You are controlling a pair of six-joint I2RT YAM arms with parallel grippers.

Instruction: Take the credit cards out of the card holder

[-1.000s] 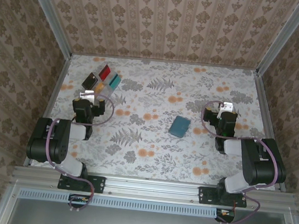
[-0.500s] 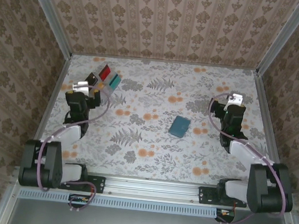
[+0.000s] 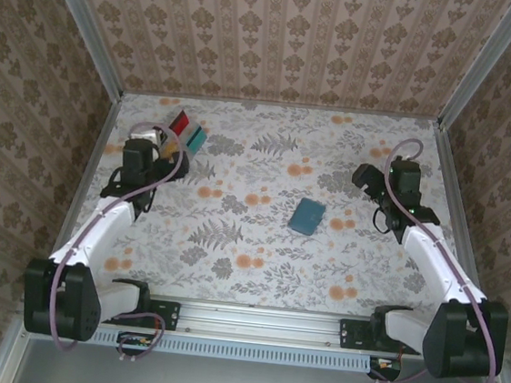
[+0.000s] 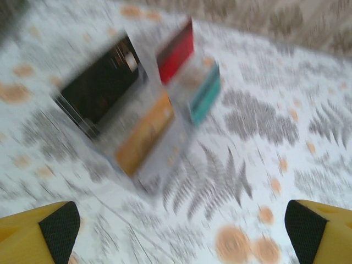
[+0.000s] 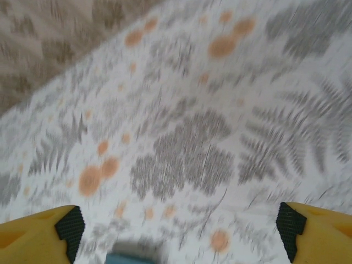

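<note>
Across the floral table (image 3: 259, 247), the teal card holder (image 3: 307, 215) is lying closed at centre and the credit cards (image 4: 137, 104) are sitting far left. I'm running the left gripper (image 4: 181, 225) and right gripper (image 5: 179, 225) spread wide and empty. Approaching the holder's edge squarely seems wisest.

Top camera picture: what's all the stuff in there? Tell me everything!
small soft rectangular card holder: one, teal-blue, closed, lying right of the table's middle.
thin flat credit cards: at least four, black, red, teal, yellow-orange, some pale grey (too blurred to count surely), bunched in the far left corner, outside the card holder.
flowery table cover: one, white with grey ferns and orange flowers, under everything.
patterned walls: three, beige-brown, around the table.
left gripper: one, yellow with black pads, open, above the cards.
right gripper: one, same colours, open, far right.
</note>
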